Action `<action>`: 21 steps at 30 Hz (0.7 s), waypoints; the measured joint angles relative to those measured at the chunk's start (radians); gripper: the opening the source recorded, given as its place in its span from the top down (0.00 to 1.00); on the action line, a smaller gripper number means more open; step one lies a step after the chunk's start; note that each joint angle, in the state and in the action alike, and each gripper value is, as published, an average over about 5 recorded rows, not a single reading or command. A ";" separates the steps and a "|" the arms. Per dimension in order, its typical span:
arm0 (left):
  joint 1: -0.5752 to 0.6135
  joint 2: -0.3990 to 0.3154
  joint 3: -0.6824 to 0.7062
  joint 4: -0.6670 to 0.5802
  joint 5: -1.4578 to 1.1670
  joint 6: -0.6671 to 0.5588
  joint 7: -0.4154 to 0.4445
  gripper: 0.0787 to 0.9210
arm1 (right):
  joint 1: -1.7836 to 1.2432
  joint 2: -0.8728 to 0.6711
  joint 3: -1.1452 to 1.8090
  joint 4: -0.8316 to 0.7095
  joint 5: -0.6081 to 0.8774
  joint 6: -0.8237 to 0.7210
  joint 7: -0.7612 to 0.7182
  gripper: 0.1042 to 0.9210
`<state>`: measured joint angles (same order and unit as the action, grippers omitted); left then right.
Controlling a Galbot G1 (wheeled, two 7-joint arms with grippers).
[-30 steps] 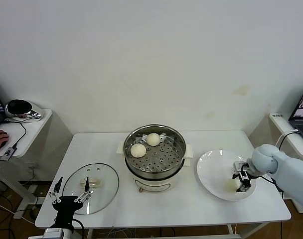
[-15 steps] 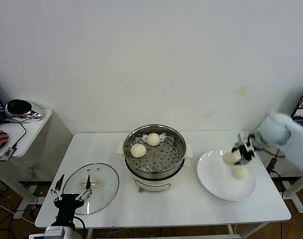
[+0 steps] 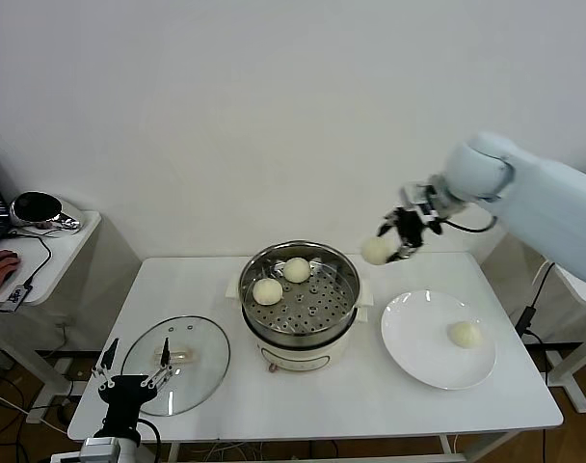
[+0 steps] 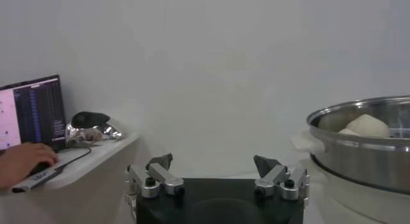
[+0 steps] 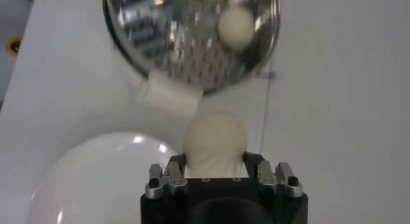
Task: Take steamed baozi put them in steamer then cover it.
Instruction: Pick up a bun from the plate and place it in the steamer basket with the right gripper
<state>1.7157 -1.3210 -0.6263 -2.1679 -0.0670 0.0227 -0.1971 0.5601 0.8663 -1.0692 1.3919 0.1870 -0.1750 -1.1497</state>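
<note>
Between the right gripper's (image 3: 393, 245) fingers sits one bun (image 3: 377, 251), clamped on both sides and carried in the air above the tabletop (image 3: 206, 280), just beside the steamer's (image 3: 299, 294) rim on the side nearest the plate (image 3: 413, 347). In the right wrist view the same bun (image 5: 215, 142) fills the gap between the fingers, with the steamer (image 5: 166, 46) farther out beyond it and a curve of the white plate (image 5: 96, 168) off to one side below.

Two more buns lie on the holed steel tray inside the steamer: one (image 3: 267, 290) toward the robot's left and nearer the front, the other (image 3: 296, 269) close to the back wall, the two near each other but apart. A fourth bun (image 3: 465, 334) rests on the plate, below and to the right of the fingers, well apart from them.

The glass lid (image 3: 175, 365) lies flat on the tabletop left of the steamer, far from the right gripper. The left gripper (image 3: 134, 371) hovers at the lid's near edge with its fingers spread wide and nothing between them; the left wrist view shows both fingers (image 4: 160, 174) parted, with the steamer's wall off to the side.
</note>
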 measured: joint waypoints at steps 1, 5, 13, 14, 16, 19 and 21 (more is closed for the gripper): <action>0.001 -0.001 -0.002 -0.001 0.000 0.000 0.000 0.12 | 0.003 0.023 -0.010 -0.005 0.001 0.017 0.001 0.41; 0.003 -0.004 -0.010 -0.008 -0.003 0.000 0.000 0.12 | 0.007 0.110 -0.050 -0.028 -0.018 0.095 0.009 0.41; 0.011 -0.011 -0.020 -0.016 -0.006 -0.004 -0.001 0.12 | -0.018 0.235 -0.126 -0.066 -0.109 0.286 0.035 0.40; 0.011 -0.012 -0.020 -0.017 -0.006 -0.005 -0.002 0.12 | -0.020 0.244 -0.134 -0.067 -0.122 0.311 0.038 0.40; 0.010 -0.013 -0.021 -0.017 -0.006 -0.005 -0.002 0.12 | -0.024 0.258 -0.148 -0.069 -0.147 0.359 0.044 0.39; 0.009 -0.015 -0.020 -0.017 -0.006 -0.005 -0.002 0.12 | -0.034 0.273 -0.166 -0.068 -0.184 0.428 0.055 0.39; 0.008 -0.016 -0.020 -0.017 -0.006 -0.005 -0.002 0.12 | -0.041 0.280 -0.177 -0.066 -0.206 0.470 0.062 0.39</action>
<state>1.7240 -1.3375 -0.6466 -2.1847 -0.0733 0.0175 -0.1995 0.5191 1.1468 -1.2462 1.3257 -0.0192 0.2948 -1.0873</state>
